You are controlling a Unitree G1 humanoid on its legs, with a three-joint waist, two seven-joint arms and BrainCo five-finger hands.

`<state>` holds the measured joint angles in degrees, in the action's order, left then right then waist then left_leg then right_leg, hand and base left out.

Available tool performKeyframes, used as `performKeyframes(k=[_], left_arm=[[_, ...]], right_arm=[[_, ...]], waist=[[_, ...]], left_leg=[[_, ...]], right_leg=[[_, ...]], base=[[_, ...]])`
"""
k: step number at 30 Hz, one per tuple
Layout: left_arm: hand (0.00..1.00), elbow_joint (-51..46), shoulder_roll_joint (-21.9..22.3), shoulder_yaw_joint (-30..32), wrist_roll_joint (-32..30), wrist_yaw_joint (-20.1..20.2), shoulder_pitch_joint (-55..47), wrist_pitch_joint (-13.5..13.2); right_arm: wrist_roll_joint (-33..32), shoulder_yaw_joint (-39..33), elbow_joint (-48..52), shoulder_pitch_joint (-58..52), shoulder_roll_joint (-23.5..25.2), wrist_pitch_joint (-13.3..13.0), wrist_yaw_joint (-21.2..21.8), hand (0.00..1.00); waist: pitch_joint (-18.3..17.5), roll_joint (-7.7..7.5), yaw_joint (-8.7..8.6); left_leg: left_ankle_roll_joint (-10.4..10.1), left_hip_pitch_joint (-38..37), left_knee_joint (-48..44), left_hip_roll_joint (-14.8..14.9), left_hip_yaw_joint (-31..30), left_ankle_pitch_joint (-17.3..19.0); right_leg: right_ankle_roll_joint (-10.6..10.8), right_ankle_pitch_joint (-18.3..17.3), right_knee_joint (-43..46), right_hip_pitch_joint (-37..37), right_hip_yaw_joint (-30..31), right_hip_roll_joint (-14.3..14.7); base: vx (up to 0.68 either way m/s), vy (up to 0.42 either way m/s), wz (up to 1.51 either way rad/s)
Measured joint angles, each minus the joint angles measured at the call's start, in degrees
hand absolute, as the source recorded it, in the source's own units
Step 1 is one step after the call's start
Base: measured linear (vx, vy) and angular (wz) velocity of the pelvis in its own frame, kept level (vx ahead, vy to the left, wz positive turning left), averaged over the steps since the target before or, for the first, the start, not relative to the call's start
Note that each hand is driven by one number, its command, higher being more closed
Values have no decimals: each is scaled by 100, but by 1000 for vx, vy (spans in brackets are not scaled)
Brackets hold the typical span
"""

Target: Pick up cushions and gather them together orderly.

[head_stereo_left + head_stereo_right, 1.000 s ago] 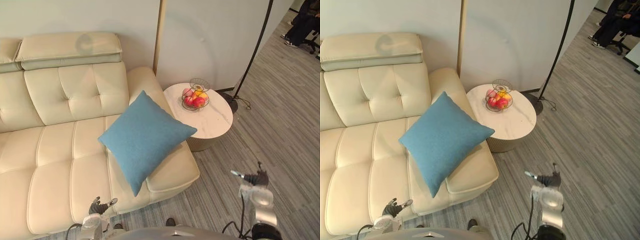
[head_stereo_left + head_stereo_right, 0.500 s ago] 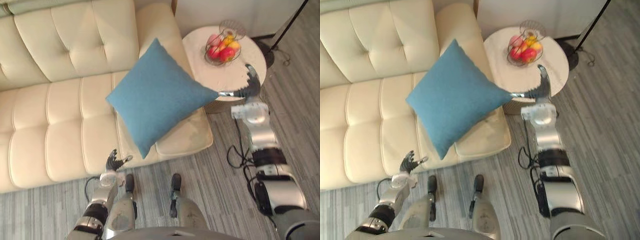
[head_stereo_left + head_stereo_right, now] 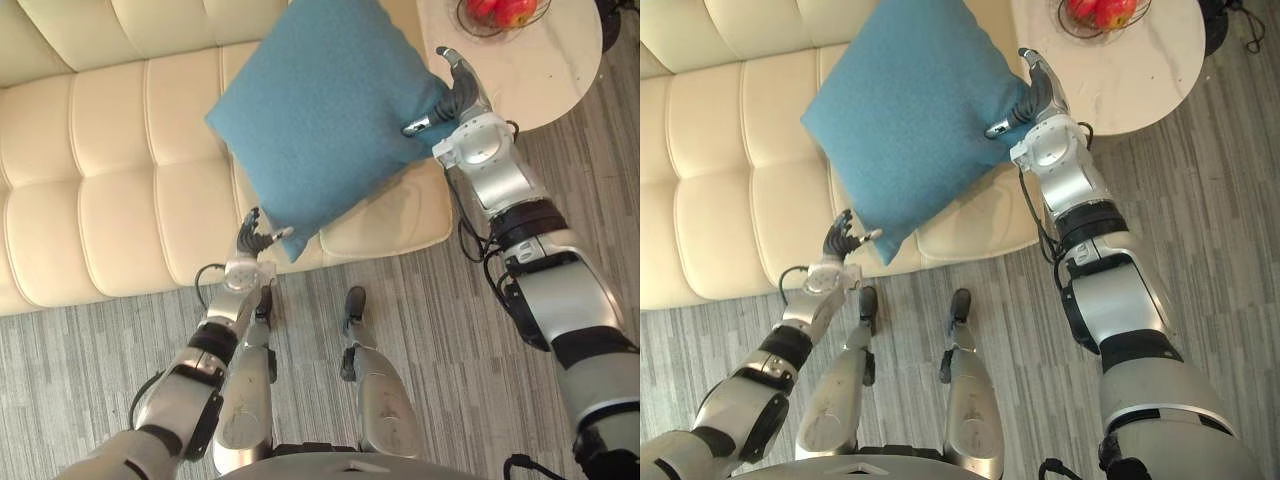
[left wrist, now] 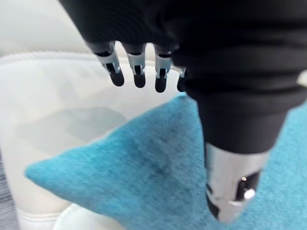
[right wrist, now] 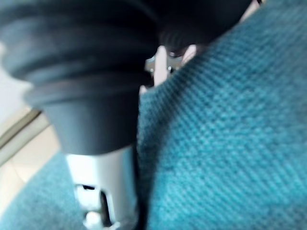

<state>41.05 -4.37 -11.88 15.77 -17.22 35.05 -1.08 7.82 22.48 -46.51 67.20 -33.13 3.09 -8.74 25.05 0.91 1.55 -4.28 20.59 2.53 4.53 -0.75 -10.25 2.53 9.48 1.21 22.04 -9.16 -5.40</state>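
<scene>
1. The robot's right hand (image 3: 456, 98) has travelled from beside the round white marble-topped side table (image 3: 545, 70) to the right-hand corner of the square blue woven-fabric cushion (image 3: 330, 110). The hand now touches the corner, thumb spread across the cushion's face and fingers straight along its edge: wide, not clamped.
2. The left hand (image 3: 251, 238) has moved forward to the front edge of the cream tufted leather sofa (image 3: 120, 170), just beside the cushion's lowest corner. Its fingers are relaxed and apart, holding nothing.
3. The head camera has also tipped downward, so the scene's shift is the camera's, not the cushion's.
4. For the task, this looks like the end of the reach: both hands bracket neighbouring corners, and closing on the cushion seems the likely next step. Nothing is lifted yet.
5. The cushion rests on the sofa's right end seat, standing on one corner like a diamond and leaning toward the armrest. It looks plump, soft and unwrinkled.
</scene>
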Motion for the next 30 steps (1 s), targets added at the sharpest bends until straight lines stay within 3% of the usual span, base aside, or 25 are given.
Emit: performKeyframes(k=[3, 4, 6, 7, 18, 30], left_arm=[[0, 29, 15, -6, 62, -121, 460, 7], [0, 88, 20, 7, 61, -239, 571, 32], [0, 223, 2, 85, 60, -353, 716, 59], [100, 249, -25, 178, 96, -388, 832, 71], [100, 244, -32, 513, 672, -587, 1189, 70], [100, -128, -303, 564, 899, -635, 1314, 54]], right_arm=[[166, 156, -157, 172, 119, 3, -2, 0], [158, 169, -197, 178, 152, 48, 3, 100], [144, 203, -198, 195, 185, 77, 2, 100], [146, 235, -194, 283, 229, 82, 2, 100], [-759, 156, 87, 224, 228, 16, -62, 100], [-1230, -843, 802, -697, 693, -210, -303, 100]], waist=[[10, 0, -22], [15, 1, -8], [17, -2, 7], [18, -4, 6], [24, -16, -13], [81, -119, 17]], left_leg=[[-33, 178, 199, 42, -82, -194], [-52, 222, 199, 58, -93, -216], [-72, 279, 200, 76, -92, -240], [-90, 369, 201, 95, -87, -255], [-148, 574, 203, 143, -173, -321], [-178, 487, 201, 156, -258, -369]], right_leg=[[-26, 25, -4, 220, -82, 44], [-33, 32, -10, 251, -102, 62], [-47, 43, -9, 308, -113, 79], [-60, 59, -5, 405, -111, 94], [-69, 18, 141, 610, -218, 113], [-101, -361, 831, 772, -278, 50]], base=[[-53, -54, 9], [-36, -44, 8], [-25, -40, 0], [-19, -31, -4], [-8, -10, 3], [-6, -26, 5]])
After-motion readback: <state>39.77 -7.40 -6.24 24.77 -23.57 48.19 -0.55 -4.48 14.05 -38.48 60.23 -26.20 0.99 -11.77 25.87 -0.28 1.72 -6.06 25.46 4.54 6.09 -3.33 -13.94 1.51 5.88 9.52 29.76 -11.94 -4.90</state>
